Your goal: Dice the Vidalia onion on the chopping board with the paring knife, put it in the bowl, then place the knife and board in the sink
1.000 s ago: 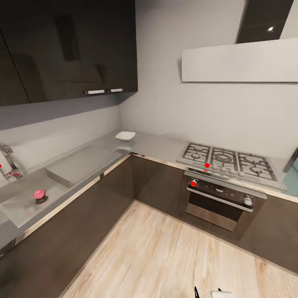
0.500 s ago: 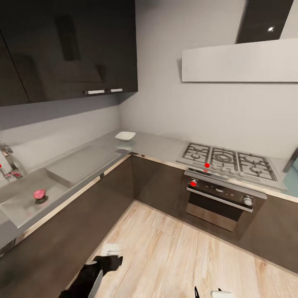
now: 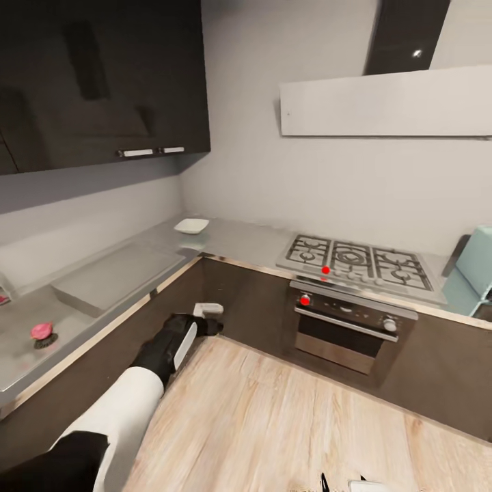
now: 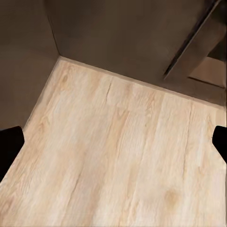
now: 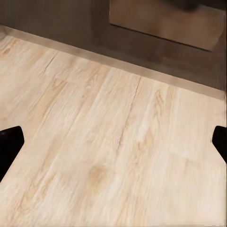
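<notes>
vidalia onion [image 3: 42,331]: pinkish lump lying in the sink [image 3: 27,355], at the left end of the grey l-shaped surface [image 3: 239,239]. largest to smallest after that: dark wall cabinets [image 3: 102,75] above, range hood [image 3: 383,102], oven [image 3: 348,331] under the gas hob [image 3: 355,260], the sink's flat drainboard [image 3: 113,277], white square bowl [image 3: 191,225] in the far corner of the surface, well apart from the sink. chopping board and paring knife not made out.

left gripper [image 3: 208,311] is raised over the wooden floor [image 3: 287,417], in front of the lower cabinet fronts; left wrist view has its jaws spread wide, nothing between them. right wrist view: right gripper [image 5: 113,142] jaws equally wide, empty, over floor.

step in hand, as judged: approach the sink. best to close on the sink first, then bring the left arm over the basin rim and descend on the onion from above.

versus half a second ago: whole picture shifted, so the camera moved; left arm has come up and forward.
</notes>
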Controlling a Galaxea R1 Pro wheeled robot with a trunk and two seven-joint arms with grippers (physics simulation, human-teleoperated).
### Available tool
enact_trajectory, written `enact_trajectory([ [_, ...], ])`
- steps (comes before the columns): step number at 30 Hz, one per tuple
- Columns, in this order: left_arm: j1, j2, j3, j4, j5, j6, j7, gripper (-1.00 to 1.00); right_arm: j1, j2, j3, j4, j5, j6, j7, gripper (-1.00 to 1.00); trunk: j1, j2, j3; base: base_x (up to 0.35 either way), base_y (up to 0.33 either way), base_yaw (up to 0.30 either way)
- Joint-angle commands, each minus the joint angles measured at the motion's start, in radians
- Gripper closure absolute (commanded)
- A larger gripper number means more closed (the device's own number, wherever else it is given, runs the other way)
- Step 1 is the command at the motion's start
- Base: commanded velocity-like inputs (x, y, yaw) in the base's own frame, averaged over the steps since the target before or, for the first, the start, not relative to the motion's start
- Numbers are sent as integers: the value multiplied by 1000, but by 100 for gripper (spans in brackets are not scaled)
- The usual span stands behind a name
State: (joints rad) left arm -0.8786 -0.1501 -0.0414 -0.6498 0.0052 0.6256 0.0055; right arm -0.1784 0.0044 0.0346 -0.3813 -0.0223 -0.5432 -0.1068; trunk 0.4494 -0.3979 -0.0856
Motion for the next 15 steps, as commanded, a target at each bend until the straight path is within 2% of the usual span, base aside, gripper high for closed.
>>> enact_trajectory([
  [1,-33,-1,-2,8,1,8,1,-100,-1,0,4,1,-2,-3,-5,-100,1,-2,-2,0,0,-284],
  [4,-138,-4,-2,20,3,51,1,-100,-1,0,4,1,-2,-3,-5,-100,1,-2,-1,0,0,-285],
  [5,-199,-4,-2,23,3,95,2,-100,-1,0,4,1,-2,-3,-5,-100,1,-2,0,0,0,-283],
  [7,-253,-2,-1,29,3,124,2,-100,-1,0,4,1,-2,-3,-5,-100,1,-2,1,0,0,-250],
  [9,-342,12,0,54,1,147,3,-100,-1,0,5,1,-2,-3,-6,-100,1,-2,1,0,0,-80],
  [15,-374,65,8,51,1,156,1,-100,-1,0,5,1,-2,-3,-7,-100,1,-2,1,0,0,-13],
])
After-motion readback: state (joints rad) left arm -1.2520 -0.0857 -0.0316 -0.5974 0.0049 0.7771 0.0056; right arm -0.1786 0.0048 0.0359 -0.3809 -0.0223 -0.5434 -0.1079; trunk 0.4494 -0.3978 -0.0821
